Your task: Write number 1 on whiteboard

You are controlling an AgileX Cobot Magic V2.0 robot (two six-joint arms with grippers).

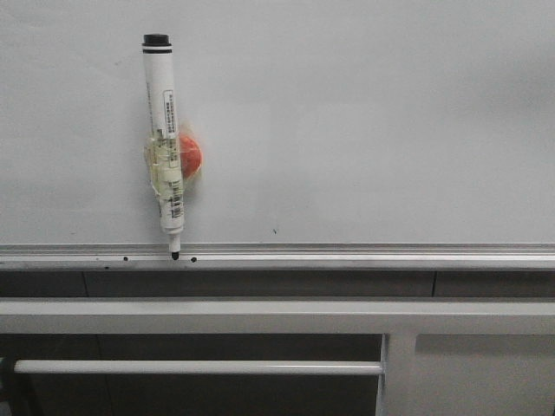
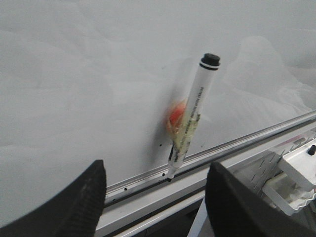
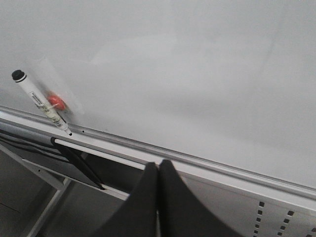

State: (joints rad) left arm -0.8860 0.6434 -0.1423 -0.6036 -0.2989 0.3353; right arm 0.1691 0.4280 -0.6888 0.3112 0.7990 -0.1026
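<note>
White glossy whiteboard [image 1: 364, 113] carries no number 1 yet. At left of the front frame, a black marker [image 1: 165, 143] stands upright, tip on the aluminium rail [image 1: 347, 253], seemingly taped to an orange magnet [image 1: 189, 156]. Left end effector [image 2: 158, 197] gapes directly before it, nearer; right end effector [image 3: 158, 197] is pressed together.

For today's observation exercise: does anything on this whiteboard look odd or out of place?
Yes. A marker hangs tip-down and uncapped on the whiteboard, taped to a red-orange magnet, its tip at the silver rail. No stroke is drawn yet.
</note>
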